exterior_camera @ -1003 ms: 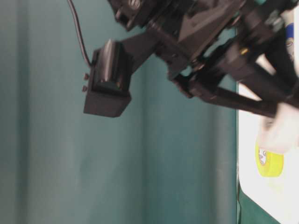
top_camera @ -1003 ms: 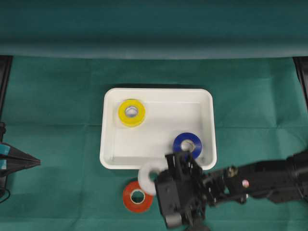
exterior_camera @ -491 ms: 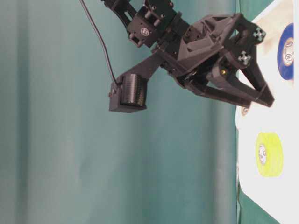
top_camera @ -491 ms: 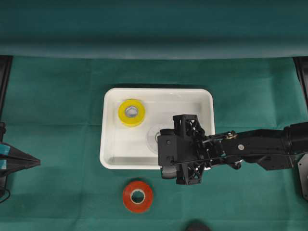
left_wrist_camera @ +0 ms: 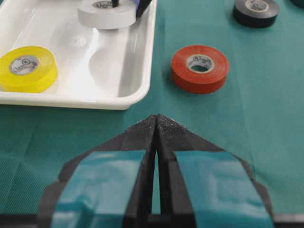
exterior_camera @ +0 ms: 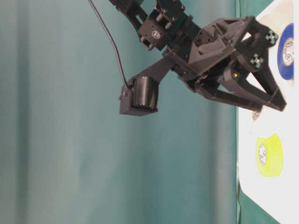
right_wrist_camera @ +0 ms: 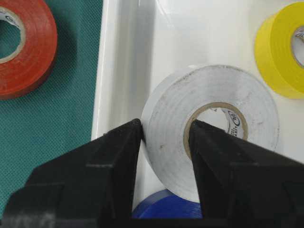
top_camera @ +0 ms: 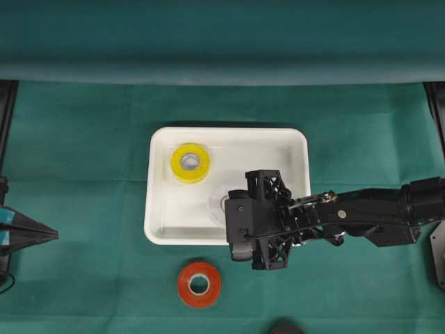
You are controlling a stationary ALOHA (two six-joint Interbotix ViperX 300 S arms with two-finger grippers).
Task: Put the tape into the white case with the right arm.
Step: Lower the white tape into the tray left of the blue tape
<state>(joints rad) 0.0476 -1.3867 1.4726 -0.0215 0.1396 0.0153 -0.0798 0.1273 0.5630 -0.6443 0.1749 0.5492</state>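
My right gripper (right_wrist_camera: 166, 126) is shut on the white tape (right_wrist_camera: 228, 90), one finger through its core and the other on its outer wall. It holds the roll inside the white case (top_camera: 156, 139), near the front rim. Whether the roll rests on the case floor I cannot tell. The overhead view shows the white tape (top_camera: 220, 202) partly under the black wrist. A yellow tape (top_camera: 190, 162) lies in the case's back left part. A blue tape (right_wrist_camera: 166, 211) lies in the case under the right gripper. My left gripper (left_wrist_camera: 156, 118) is shut and holds nothing, at the left edge (top_camera: 52, 236).
A red tape (top_camera: 199, 284) lies on the green cloth just in front of the case. A black tape (left_wrist_camera: 256, 10) lies on the cloth further right, at the table's front edge. A green curtain runs along the back.
My right gripper carried the white tape from beside the red tape, over the front rim and into the case. It has since shifted slightly left. The left arm has not moved.
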